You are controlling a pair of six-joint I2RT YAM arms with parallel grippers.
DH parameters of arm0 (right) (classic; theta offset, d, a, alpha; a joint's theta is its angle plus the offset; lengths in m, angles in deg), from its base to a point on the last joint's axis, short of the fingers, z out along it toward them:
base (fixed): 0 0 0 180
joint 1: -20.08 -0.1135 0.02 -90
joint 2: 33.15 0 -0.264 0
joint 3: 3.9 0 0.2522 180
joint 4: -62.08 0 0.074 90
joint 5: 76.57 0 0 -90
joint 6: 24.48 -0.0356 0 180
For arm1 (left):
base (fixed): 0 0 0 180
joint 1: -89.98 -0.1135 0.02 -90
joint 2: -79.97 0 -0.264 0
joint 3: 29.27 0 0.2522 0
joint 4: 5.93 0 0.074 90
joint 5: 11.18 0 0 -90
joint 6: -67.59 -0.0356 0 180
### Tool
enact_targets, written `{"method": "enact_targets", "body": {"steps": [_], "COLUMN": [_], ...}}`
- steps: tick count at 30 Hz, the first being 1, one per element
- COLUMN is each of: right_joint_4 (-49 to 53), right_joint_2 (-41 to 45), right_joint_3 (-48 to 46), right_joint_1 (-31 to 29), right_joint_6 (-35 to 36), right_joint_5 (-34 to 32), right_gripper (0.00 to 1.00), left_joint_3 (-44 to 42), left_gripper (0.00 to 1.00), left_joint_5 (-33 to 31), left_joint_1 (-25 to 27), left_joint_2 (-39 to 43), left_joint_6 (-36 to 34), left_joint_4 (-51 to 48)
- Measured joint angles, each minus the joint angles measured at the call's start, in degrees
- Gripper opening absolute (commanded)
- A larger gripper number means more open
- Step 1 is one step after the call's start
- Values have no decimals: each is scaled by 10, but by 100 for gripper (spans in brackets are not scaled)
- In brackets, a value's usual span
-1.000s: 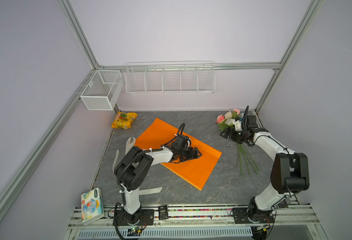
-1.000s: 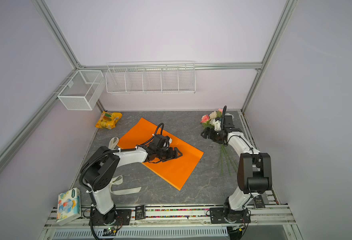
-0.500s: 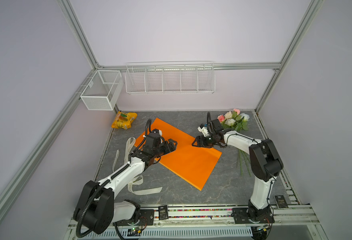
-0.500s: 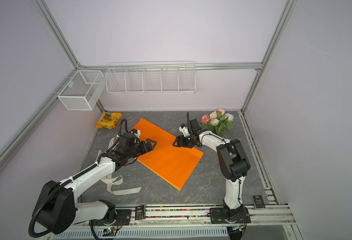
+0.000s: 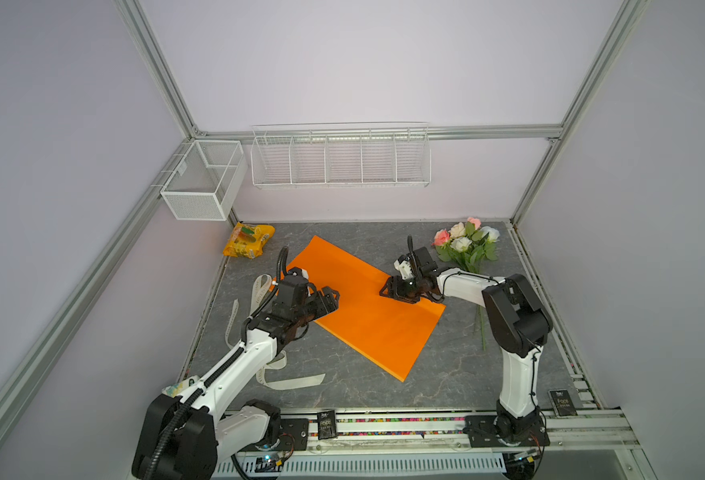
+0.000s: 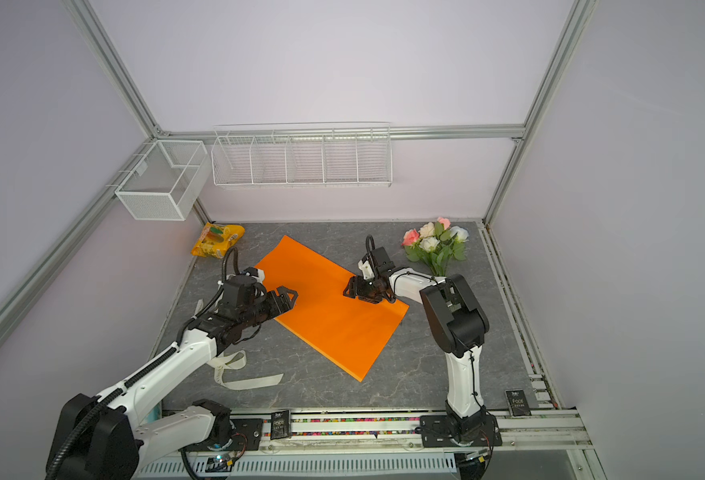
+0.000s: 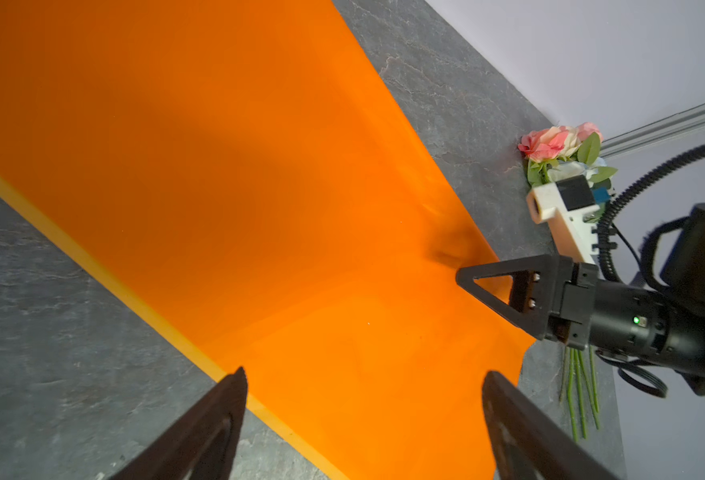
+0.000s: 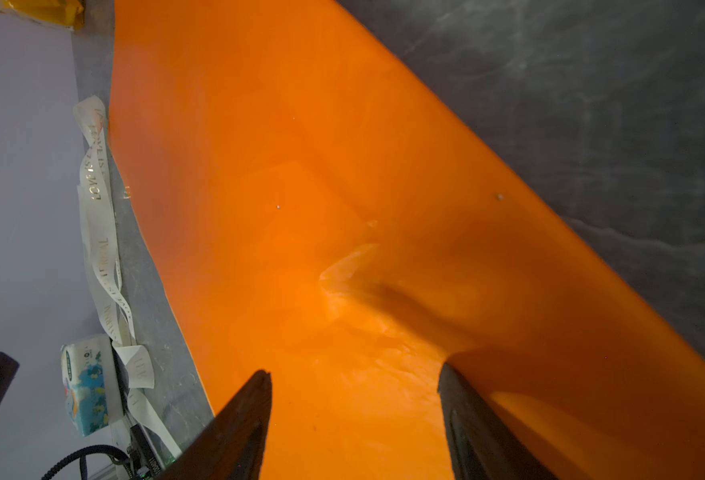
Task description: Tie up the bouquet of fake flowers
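- The bouquet of fake flowers (image 5: 465,245) (pink, cream and white blooms among green leaves) lies at the far right of the grey table (image 5: 342,386). Its thin green stems run toward the near edge and pass behind the right arm. Neither gripper touches it.
- The orange paper wrap (image 5: 367,320) lies spread flat and aslant in the middle of the table. The flowers lie off it, to its right.
- The left gripper (image 5: 329,300) hangs over the sheet's left edge with its jaws wide apart and nothing between them. The left wrist view shows both fingers clear, with the paper's edge and bare table below.
- The right gripper (image 5: 392,291) reaches leftward to the sheet's far right edge, tips down at the paper and jaws parted. In the right wrist view the paper puckers just ahead of the fingers. Whether any of it is pinched cannot be told.
- A cream ribbon (image 5: 288,380) with printed lettering curls along the left side of the table, beside the left arm.
- A yellow-orange snack packet (image 5: 249,245) lies in the far left corner.
- A tissue packet (image 8: 87,386) lies at the near left, by the ribbon's end.
- A white mesh basket (image 5: 201,183) hangs on the left wall and a white wire rack (image 5: 340,156) on the far wall.
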Motion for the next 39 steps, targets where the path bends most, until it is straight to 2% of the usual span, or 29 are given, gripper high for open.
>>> {"method": "enact_targets", "body": {"steps": [5, 7, 8, 12, 15, 18, 24, 31, 39], "right_joint_4": [-69, -103, -119, -223, -313, -372, -405, -419, -354], "right_joint_2": [78, 112, 126, 179, 200, 198, 161, 164, 162], "right_joint_3": [-120, -171, -194, -294, -356, -379, -355, -368, -335], "right_joint_1": [10, 10, 10, 5, -19, -46, -90, -111, -110], "right_joint_6": [-87, -133, -154, -276, -380, -448, -489, -508, -438], "right_joint_5": [-60, -88, -98, -139, -190, -216, -221, -242, -212], "right_gripper": [63, 57, 58, 58, 57, 58, 58, 56, 53], "left_joint_3": [0, 2, 3, 17, 22, 26, 66, 92, 154], "left_gripper": [88, 88, 88, 88, 87, 86, 77, 77, 75], "left_joint_5": [1, 1, 3, 6, 12, 27, 66, 38, 80], "left_joint_1": [0, 0, 0, 0, 0, 0, 0, 0, -1], "left_joint_2": [-33, -45, -52, -78, -94, -120, -209, -259, -358], "left_joint_6": [2, 4, 6, 16, 25, 31, 38, 56, 73], "left_joint_4": [-1, -2, -2, -11, -12, -11, 1, -6, 90]}}
